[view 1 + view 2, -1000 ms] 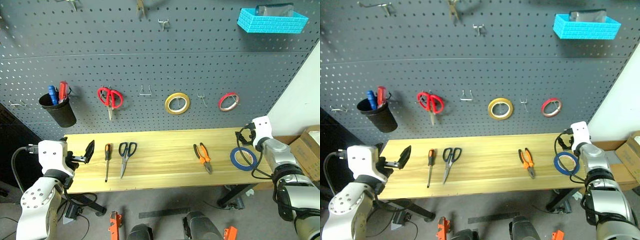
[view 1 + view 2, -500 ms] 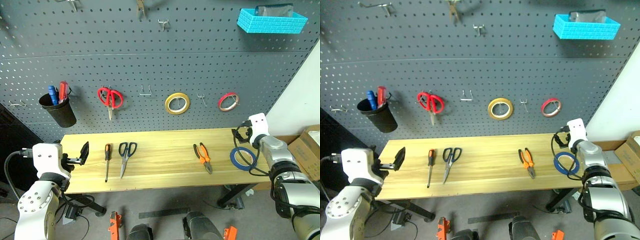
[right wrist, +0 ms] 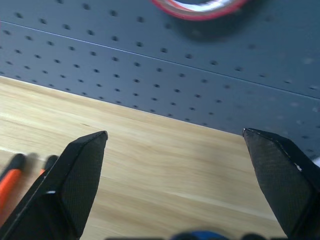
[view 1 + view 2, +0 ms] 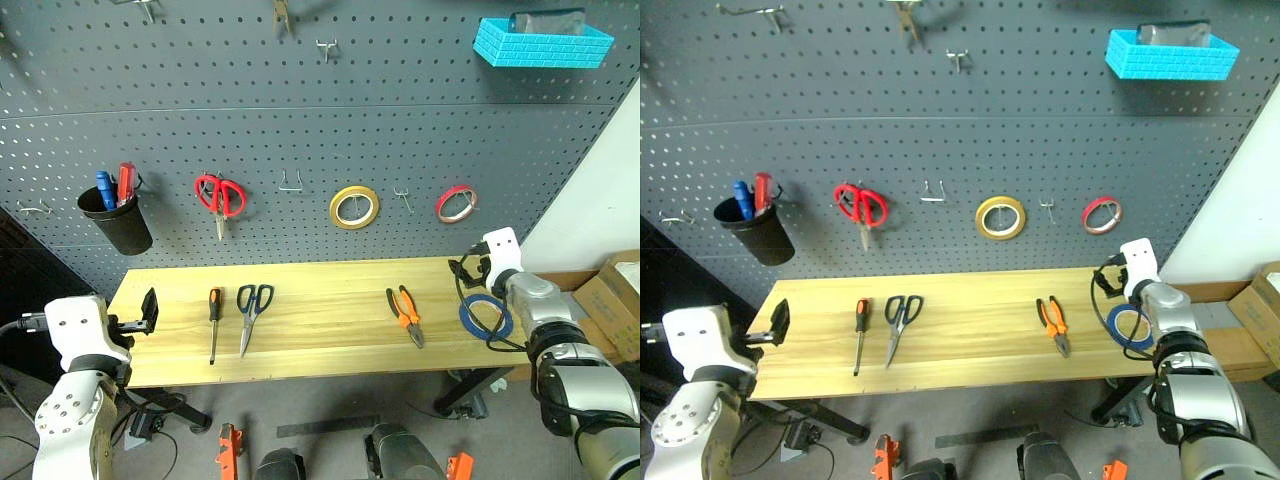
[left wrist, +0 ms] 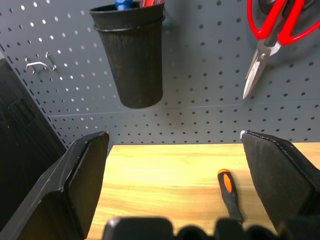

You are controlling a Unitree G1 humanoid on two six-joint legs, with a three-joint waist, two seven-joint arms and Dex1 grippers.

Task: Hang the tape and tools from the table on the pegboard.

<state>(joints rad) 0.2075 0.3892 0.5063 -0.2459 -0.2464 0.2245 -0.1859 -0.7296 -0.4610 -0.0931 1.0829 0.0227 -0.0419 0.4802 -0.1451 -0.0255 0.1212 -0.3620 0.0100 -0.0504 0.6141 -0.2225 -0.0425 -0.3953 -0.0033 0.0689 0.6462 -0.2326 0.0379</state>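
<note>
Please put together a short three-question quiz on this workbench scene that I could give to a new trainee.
1. True or false: the blue tape already hangs on the pegboard.
2. Which tool lies nearest the blue tape on the table? A) scissors B) pliers C) screwdriver
3. Fill in: the right gripper is ____ and holds nothing.

Key
1. False: it lies flat at the table's right end, by the right arm.
2. B: the pliers lie just left of it; the scissors and screwdriver lie further left, towards the open left gripper.
3. Open.
</note>
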